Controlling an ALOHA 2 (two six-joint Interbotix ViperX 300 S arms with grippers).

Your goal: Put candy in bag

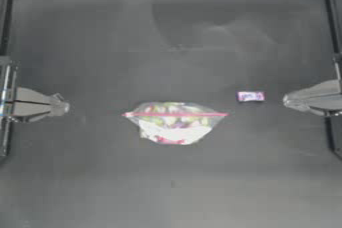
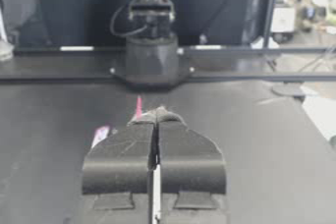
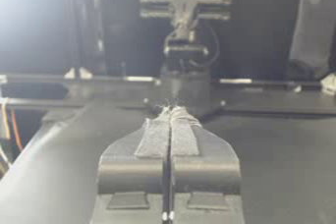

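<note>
One bag (image 1: 175, 122) lies just below the centre of the top view on the dark table (image 1: 167, 37), its single pink-red strip (image 1: 175, 114) running level across its upper edge, with colourful sweets showing through the clear plastic beneath the strip. One candy (image 1: 250, 96), a small white wrapped piece with pink and blue print, lies flat to the right of centre, up and to the right of the bag and apart from it.

Two grippers are in view, one per side. The left gripper (image 1: 61, 107) sits at the middle left edge, well apart from the bag; in the left wrist view its jaws are pressed together with nothing between them. The right gripper (image 1: 288, 101) sits at the middle right edge, near the candy but not touching it; its jaws are likewise closed together and empty
</note>
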